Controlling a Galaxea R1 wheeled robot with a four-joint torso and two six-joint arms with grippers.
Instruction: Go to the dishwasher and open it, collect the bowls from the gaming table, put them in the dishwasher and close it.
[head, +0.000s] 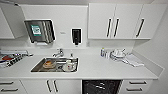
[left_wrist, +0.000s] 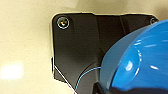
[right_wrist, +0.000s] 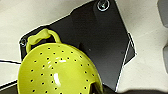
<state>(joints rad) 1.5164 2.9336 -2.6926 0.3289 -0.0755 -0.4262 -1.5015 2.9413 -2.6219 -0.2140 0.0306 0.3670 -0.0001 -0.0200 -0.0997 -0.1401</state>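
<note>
The left wrist is seen close against a bright blue bowl (left_wrist: 140, 60), whose glossy rounded wall is pressed up beside the robot's dark plate; whether the left pincer is clenched on it or released cannot be told, since the fingers are hidden. The right wrist is likewise held close to a yellow-green colander (right_wrist: 58, 71), dotted with small holes and fitted with a looped handle at its rim; the state of that pincer cannot be told either. In the head view the dishwasher (head: 101, 87) is seen under the white counter (head: 105, 67), just right of the sink (head: 55, 65), its dark interior with wire racks exposed. Dishes are seen lying in the sink, and white crockery (head: 118, 53) is stacked on the counter near the wall
</note>
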